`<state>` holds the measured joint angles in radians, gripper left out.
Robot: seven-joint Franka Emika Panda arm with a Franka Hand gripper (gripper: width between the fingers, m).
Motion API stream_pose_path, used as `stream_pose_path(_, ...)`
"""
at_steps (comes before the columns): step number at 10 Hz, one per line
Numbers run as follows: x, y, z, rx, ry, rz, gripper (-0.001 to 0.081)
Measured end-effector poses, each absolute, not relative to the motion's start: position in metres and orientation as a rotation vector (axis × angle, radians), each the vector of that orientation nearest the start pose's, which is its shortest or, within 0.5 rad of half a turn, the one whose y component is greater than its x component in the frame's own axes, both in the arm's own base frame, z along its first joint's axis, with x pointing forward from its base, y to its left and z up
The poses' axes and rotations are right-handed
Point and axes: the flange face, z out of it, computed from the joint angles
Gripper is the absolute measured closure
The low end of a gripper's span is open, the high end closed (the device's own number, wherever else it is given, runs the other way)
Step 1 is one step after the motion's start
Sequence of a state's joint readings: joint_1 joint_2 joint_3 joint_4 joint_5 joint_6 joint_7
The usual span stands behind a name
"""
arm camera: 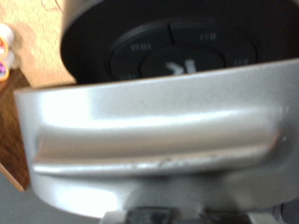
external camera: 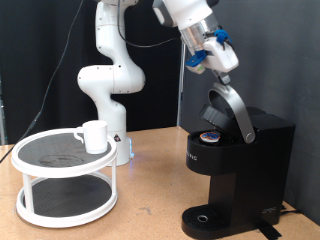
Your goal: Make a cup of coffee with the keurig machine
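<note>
Boxy matte-black keurig machine [external camera: 235, 165] sits on the brown wooden worktop [external camera: 150, 195] at the exterior view's right, its hinged lid with a silver-grey curved handle [external camera: 232, 108] raised and tilted open, a small pod with a blue-ish top [external camera: 209, 138] visible seated in the brew chamber under the lid. White robot arm reaches down from the exterior view's top, its hand [external camera: 222, 62] with blue parts right at the upper end of the lid handle, apparently touching it; cannot tell whether the fingers are apart or together. Wrist view is filled by the blurred silver handle [arm camera: 159, 131] very close, with the machine's dark round button panel [arm camera: 182, 56] beyond it. Plain white ceramic cup [external camera: 94, 136] with a side handle stands upright on the top shelf of a white round two-tier rack [external camera: 65, 185] at the exterior view's left, well apart from the machine; round drip base [external camera: 205, 220] has nothing on it
</note>
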<state>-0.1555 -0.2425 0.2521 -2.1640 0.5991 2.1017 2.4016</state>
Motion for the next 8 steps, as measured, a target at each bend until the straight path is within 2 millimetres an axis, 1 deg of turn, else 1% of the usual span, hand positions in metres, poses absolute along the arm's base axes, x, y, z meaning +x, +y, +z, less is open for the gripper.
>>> stream_pose_path(3, 0.497, 0.065, 0.506, -0.767, 2.688, 0.521, 0.0806)
stream_pose_path(6, 0.496, 0.054, 0.494, -0.764, 2.704, 0.475, 0.0806)
stream_pose_path(7, 0.495, 0.050, 0.483, -0.762, 2.717, 0.453, 0.0806)
stream_pose_path(8, 0.496, 0.050, 0.467, -0.763, 2.734, 0.437, 0.0806)
